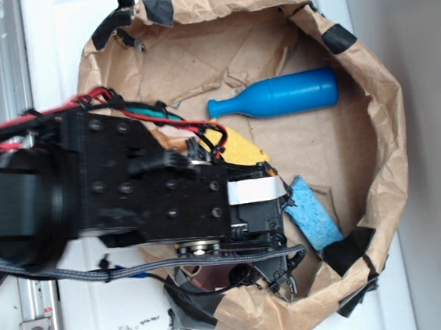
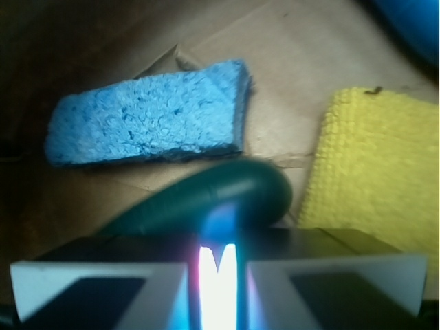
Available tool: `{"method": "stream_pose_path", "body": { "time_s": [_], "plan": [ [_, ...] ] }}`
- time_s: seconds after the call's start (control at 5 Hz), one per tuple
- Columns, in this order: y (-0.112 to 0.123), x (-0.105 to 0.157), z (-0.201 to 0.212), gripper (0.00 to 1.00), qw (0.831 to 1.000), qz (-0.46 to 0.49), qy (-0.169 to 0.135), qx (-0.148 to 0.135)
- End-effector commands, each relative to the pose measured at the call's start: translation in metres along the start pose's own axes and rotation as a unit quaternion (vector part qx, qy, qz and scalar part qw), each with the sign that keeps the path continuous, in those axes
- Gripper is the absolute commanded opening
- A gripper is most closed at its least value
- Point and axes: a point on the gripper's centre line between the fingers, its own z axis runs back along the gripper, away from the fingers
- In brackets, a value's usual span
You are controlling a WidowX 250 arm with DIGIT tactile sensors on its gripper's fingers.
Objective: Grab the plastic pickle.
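Exterior view, from the left: the black robot arm (image 1: 89,187) reaches in over a crumpled brown paper bag (image 1: 376,141) whose rolled rim is patched with black tape. The arm hides much of the bag's floor, and the gripper (image 1: 276,206) sits low at its front end, just beside the light blue sponge (image 1: 312,214). A corner of a yellow cloth (image 1: 242,147) shows at the arm's upper edge. Further right and higher, a blue bottle-shaped toy (image 1: 276,96) lies on its side, well apart from the gripper. The plastic pickle is hidden under the arm in this view.

In the wrist view the sponge (image 2: 148,113) lies at upper left on the brown paper. Below it, in the middle, the dark green plastic pickle (image 2: 220,199) lies beyond the tips of the two grey finger pads (image 2: 96,289), its rounded end pointing right. The pads look closed, though bright glare blurs the gap. The yellow cloth (image 2: 375,165) lies at the right
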Motion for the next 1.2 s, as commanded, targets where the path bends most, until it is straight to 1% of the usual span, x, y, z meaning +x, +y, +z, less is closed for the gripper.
{"method": "stream_pose_path", "body": {
  "time_s": [0.0,0.2,0.4,0.6,0.8,1.0],
  "plan": [
    [0.018,0.005,0.031,0.93,0.993,0.094,-0.030,0.058],
    [0.010,0.001,0.020,1.00,0.985,0.151,-0.018,0.077],
    [-0.001,0.000,0.004,1.00,0.989,0.140,0.019,0.048],
    [-0.002,-0.003,-0.009,1.00,0.980,0.188,0.040,0.048],
    [-0.004,-0.002,-0.013,1.00,0.976,0.207,0.051,0.035],
    [-0.008,0.002,-0.021,1.00,0.977,0.203,0.057,0.043]
  ]
}}
